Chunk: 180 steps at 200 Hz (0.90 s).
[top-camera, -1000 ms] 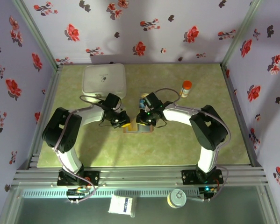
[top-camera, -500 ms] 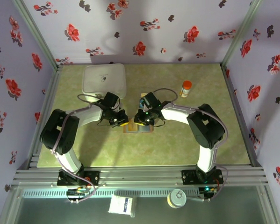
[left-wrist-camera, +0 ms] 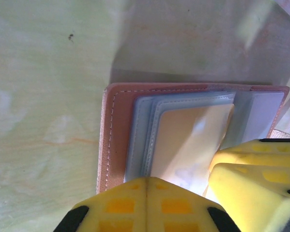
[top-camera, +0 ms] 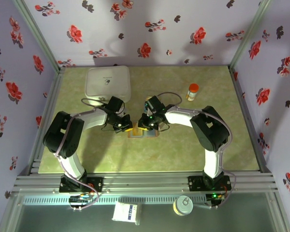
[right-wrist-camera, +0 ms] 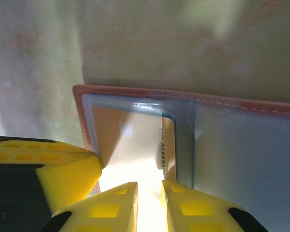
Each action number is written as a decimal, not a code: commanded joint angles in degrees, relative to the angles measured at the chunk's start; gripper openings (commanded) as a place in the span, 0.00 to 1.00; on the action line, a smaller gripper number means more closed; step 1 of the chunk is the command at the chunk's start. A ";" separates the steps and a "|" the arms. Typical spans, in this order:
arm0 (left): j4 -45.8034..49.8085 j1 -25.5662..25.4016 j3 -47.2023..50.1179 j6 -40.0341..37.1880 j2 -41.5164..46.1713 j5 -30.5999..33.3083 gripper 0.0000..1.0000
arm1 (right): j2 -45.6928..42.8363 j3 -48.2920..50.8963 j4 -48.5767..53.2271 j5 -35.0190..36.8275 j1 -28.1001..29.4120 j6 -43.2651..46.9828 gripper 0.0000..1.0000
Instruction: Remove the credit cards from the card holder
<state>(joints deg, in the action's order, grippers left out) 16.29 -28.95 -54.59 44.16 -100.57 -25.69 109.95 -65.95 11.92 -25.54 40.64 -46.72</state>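
Green tabletop carries the open card holder (left-wrist-camera: pixel 116 140) right under both grippers. Its clear sleeves hold one yellow card (right-wrist-camera: pixel 130 145) I can count. Left gripper (left-wrist-camera: pixel 147 186) is pressed together; right gripper (right-wrist-camera: pixel 149 191) is partly open over that card's edge.

Overhead view evenly lit, arm shadows soft on the desk (top-camera: pixel 183 150); wrist views blurred close up, glare on a card (right-wrist-camera: pixel 135 154).

1. Top external looks steeply down from behind the arms, far off — the card holder (top-camera: pixel 144 130) sits mid-table.
2. Left wrist hangs close above the card holder (left-wrist-camera: pixel 183 135).
3. Right wrist views it equally closely — the shared patch.
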 commanded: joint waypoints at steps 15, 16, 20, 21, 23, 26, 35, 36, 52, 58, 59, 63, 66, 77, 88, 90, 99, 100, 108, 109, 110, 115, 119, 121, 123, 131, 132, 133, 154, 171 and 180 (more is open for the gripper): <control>1.25 0.48 0.63 -1.62 -1.60 0.69 0.01 | 0.56 -1.61 4.16 2.66 0.40 2.69 0.22; 1.27 0.48 0.62 -1.62 -1.62 0.67 0.01 | 0.54 -1.58 4.29 2.76 0.40 2.73 0.22; 1.33 0.47 0.52 -1.67 -1.60 0.65 0.01 | 0.42 -1.64 4.75 3.17 0.40 2.93 0.22; 1.35 0.47 0.53 -1.64 -1.62 0.64 0.01 | 0.43 -1.64 4.85 3.28 0.40 2.98 0.22; 1.37 0.47 0.53 -1.67 -1.57 0.64 0.01 | 0.42 -1.72 5.15 3.45 0.40 3.16 0.22; 1.44 0.47 0.47 -1.69 -1.56 0.72 0.01 | 0.36 -1.72 5.29 3.81 0.40 3.33 0.22; 1.50 0.47 0.45 -1.67 -1.43 0.76 0.01 | 0.09 -1.77 6.19 4.45 0.36 3.69 0.22; 1.52 0.47 0.45 -1.69 -1.41 0.79 0.01 | 0.05 -1.79 6.23 4.54 0.34 3.72 0.22; 1.69 0.43 0.23 -1.76 -1.12 0.80 0.01 | -0.44 -1.68 6.91 5.30 0.40 4.09 0.22; 1.79 0.47 0.19 -1.72 -0.95 0.86 0.02 | -0.69 -1.60 7.01 5.45 0.40 4.16 0.22; 1.80 0.47 0.19 -1.76 -0.95 0.89 0.02 | -0.72 -1.58 7.03 5.48 0.40 4.16 0.22; 1.76 0.47 0.18 -1.73 -0.81 0.83 0.02 | -0.77 -1.59 7.02 5.55 0.40 4.17 0.22; 1.80 0.52 0.07 -1.77 -0.77 0.85 0.02 | -0.88 -1.63 7.01 5.51 0.40 4.20 0.22; 2.00 0.42 -0.07 -1.69 -0.52 0.86 0.02 | -1.13 -1.61 6.95 5.38 0.34 4.34 0.22; 2.25 0.47 -0.26 -1.63 -0.02 0.84 0.03 | -1.45 -1.58 6.71 5.17 0.40 4.34 0.22; 2.25 0.47 -0.32 -1.65 0.02 0.83 0.03 | -1.48 -1.56 6.67 5.15 0.40 4.35 0.22; 2.53 0.47 -0.52 -1.56 0.41 0.82 0.03 | -2.00 -1.40 6.11 4.99 0.40 4.31 0.22; 2.57 0.47 -0.56 -1.59 0.53 0.86 0.03 | -2.05 -1.30 6.06 4.98 0.40 4.29 0.22; 2.87 0.43 -0.80 -1.54 0.91 0.86 0.03 | -2.66 -1.04 5.49 4.89 0.40 4.29 0.22; 2.87 0.45 -0.84 -1.58 0.95 0.84 0.03 | -2.69 -0.99 5.48 4.89 0.40 4.32 0.22; 2.91 0.42 -0.90 -1.56 1.02 0.83 0.03 | -2.80 -0.96 5.48 4.89 0.40 4.34 0.22; 3.07 0.47 -1.11 -1.52 1.29 0.74 0.03 | -3.09 -0.92 5.22 4.81 0.40 4.36 0.22; 3.22 0.47 -1.28 -1.47 1.56 0.73 0.03 | -3.28 -0.85 5.14 4.80 0.40 4.41 0.22; 3.26 0.43 -1.30 -1.45 1.66 0.73 0.03 | -3.43 -0.78 5.06 4.80 0.40 4.43 0.22; 3.32 0.44 -1.37 -1.40 1.76 0.69 0.03 | -3.50 -0.74 5.00 4.75 0.40 4.44 0.22; 3.61 0.47 -1.69 -1.32 2.16 0.59 0.03 | -3.91 -0.65 4.85 4.71 0.40 4.44 0.23; 3.59 0.47 -1.72 -1.34 2.19 0.62 0.03 | -3.98 -0.61 4.86 4.71 0.40 4.44 0.23; 3.62 0.47 -1.78 -1.30 2.25 0.59 0.03 | -4.05 -0.60 4.86 4.71 0.40 4.49 0.23; 3.94 0.26 -2.44 -1.02 2.92 0.29 0.03 | -4.92 -0.11 4.69 4.97 0.40 4.53 0.23; 4.47 -0.29 -3.14 -1.05 2.80 0.01 0.02 | -5.53 0.27 4.69 5.40 0.30 4.70 0.23; 4.54 -0.73 -3.49 -1.16 2.55 0.03 0.02 | -5.55 0.44 4.69 5.63 0.23 4.66 0.23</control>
<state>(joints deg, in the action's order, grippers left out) 18.92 -29.02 -55.53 44.16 -99.59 -25.54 106.65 -66.63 15.97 -21.78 40.66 -43.44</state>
